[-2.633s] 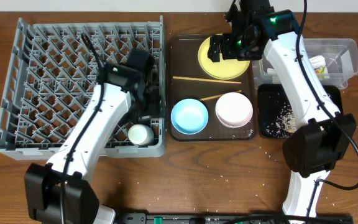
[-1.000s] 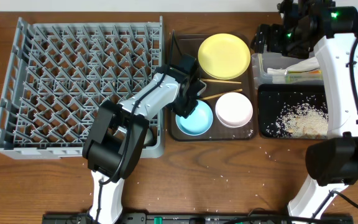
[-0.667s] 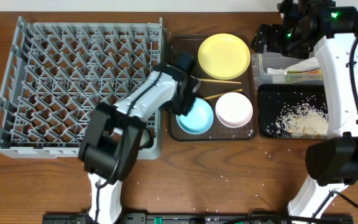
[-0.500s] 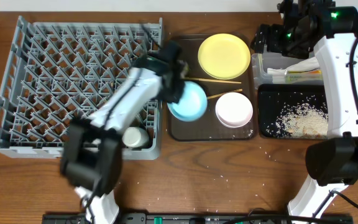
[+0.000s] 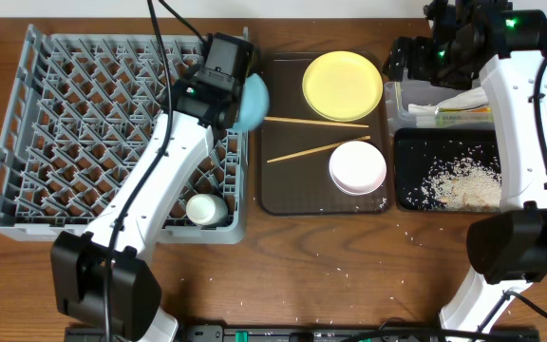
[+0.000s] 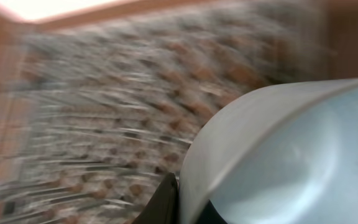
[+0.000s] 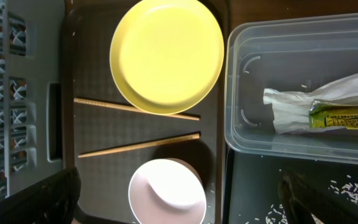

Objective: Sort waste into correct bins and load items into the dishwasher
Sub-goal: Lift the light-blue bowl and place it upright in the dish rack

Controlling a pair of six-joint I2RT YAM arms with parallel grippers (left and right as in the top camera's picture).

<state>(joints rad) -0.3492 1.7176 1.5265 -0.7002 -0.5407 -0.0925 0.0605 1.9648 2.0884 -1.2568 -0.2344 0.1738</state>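
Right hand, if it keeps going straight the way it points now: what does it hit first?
Probably the yellow plate on the brown tray: it sits beyond the open right hand's fingers in the wrist view. Depth is unclear; the clear tub's wall is close beside.

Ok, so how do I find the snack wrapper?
Start at the brown serving tray in the middle, then look to its right: a black tray of rice and, farther back, a clear tub. The snack wrapper lies in that tub, the only crinkled thing there, whitish with a green and yellow strip.
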